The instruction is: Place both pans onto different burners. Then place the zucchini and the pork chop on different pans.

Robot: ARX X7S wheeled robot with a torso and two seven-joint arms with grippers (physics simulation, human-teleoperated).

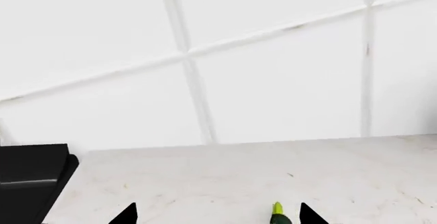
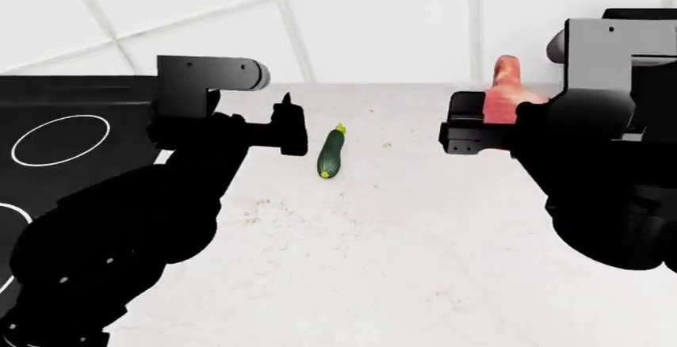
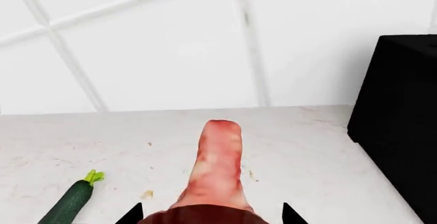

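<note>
Head view shows the small dark green zucchini with its pale yellow-green stem tip (image 2: 331, 152) lying flat on the speckled white stone counter (image 2: 402, 252), its long axis running nearly straight away from the robot, stem end toward the white tiled wall (image 2: 381, 22). The black left gripper (image 2: 288, 125) sits just beside it, on the side of the flat black glass cooktop (image 2: 63, 109), so the zucchini lies slightly to the gripper's right and a touch below its fingertips. In the left wrist view only the 2 finger tips show, standing apart with bare counter between them; the stem tip peeks in close against 1 tip, off-centre rather than midway. So the left gripper is spread and holds nothing.

The pinkish-red raw pork chop with a tapered end (image 3: 217, 168) is held up off the counter in the right gripper. In the right wrist view it sits centred between the 2 spread tips of the black right gripper (image 3: 213, 215), narrow end pointing away toward the wall. Head view has it rising behind the gripper housing.

Neither pan shows, and the 1 whole white burner ring (image 2: 60, 139) in sight is bare, so I judge the pan step not done. For the zucchini, the left arm is clearly nearer; it would need a small sideways shift right to straddle the vegetable across its narrow width.
</note>
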